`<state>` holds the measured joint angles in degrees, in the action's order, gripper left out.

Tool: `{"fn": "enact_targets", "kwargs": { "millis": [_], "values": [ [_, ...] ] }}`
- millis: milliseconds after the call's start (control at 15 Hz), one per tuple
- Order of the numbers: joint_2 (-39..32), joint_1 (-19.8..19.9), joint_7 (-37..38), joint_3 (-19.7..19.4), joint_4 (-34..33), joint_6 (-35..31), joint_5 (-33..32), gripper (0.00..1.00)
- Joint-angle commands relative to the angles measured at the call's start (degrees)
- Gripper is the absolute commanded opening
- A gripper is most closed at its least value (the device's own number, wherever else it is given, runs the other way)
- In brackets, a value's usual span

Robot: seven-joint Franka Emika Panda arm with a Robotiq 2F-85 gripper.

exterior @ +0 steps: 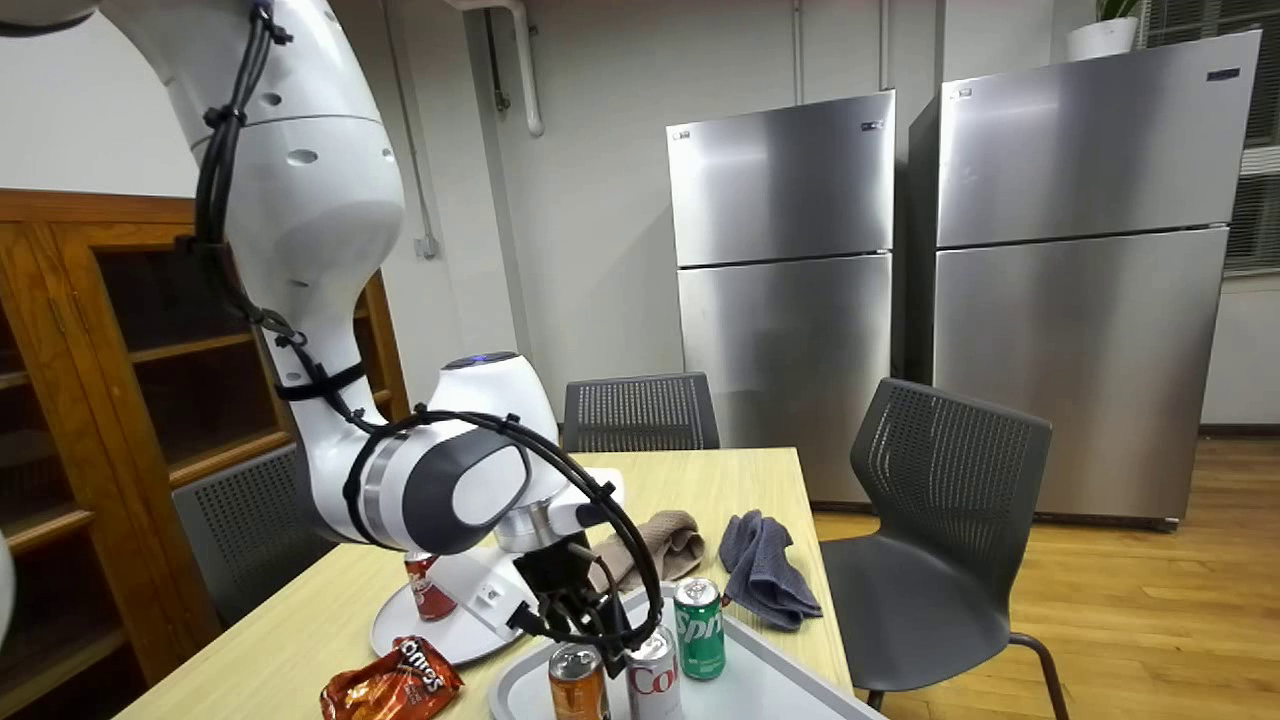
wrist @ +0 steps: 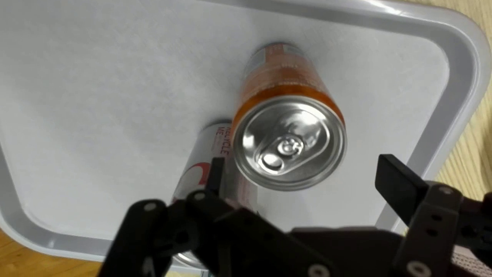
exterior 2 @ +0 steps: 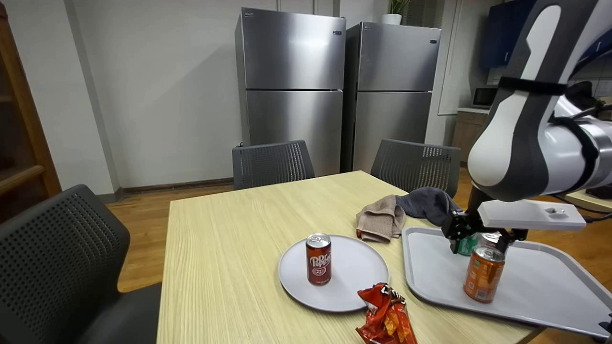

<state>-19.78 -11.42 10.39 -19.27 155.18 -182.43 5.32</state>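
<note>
Nearest the wrist camera, the claw (wrist: 301, 169) holds nothing, its two black fingers spread wide. The orange can (wrist: 288, 127) stands just ahead of the gap between them, lid toward the lens. One finger overlaps the white can (wrist: 205, 161); contact is unclear. Both cans stand on the gray tray (wrist: 96, 96).

In an exterior view, the arm (exterior: 310, 200) slants down from the upper left, bends low, then stretches its wrist across toward the tray, with the claw angled downward. One fingertip sits low between the orange can and the white can. The green can (exterior: 700, 635) stands just beside the white can, and the blue cloth (exterior: 765, 570) lies crumpled beside the tray.

In an exterior view, the arm reaches in from the upper right, its rounded joint above the tray. Below it the claw hangs down, fingers well apart, the orange can's top appearing between them. That can stands near the tray's front rim. On the table (exterior 2: 224, 267), the plate (exterior 2: 358, 272) carries the upright red can (exterior 2: 319, 260). The chip bag (exterior 2: 389, 315) lies at the plate's edge, and the brown cloth (exterior 2: 380, 217) is against the blue cloth.
</note>
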Motion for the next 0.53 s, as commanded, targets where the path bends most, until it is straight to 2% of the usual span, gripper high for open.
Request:
{"fn": "enact_targets", "kwargs": {
  "millis": [0, 67, 467],
  "values": [
    [4.73, -1.08, -1.14, -1.07, 0.47, 4.1, -0.18, 1.0],
    [6.0, 0.07, -1.56, 0.02, 0.73, 4.7, -0.59, 1.0],
    [12.38, -0.52, -2.11, -0.04, 1.01, 9.4, -2.31, 1.0]
  ]
}}
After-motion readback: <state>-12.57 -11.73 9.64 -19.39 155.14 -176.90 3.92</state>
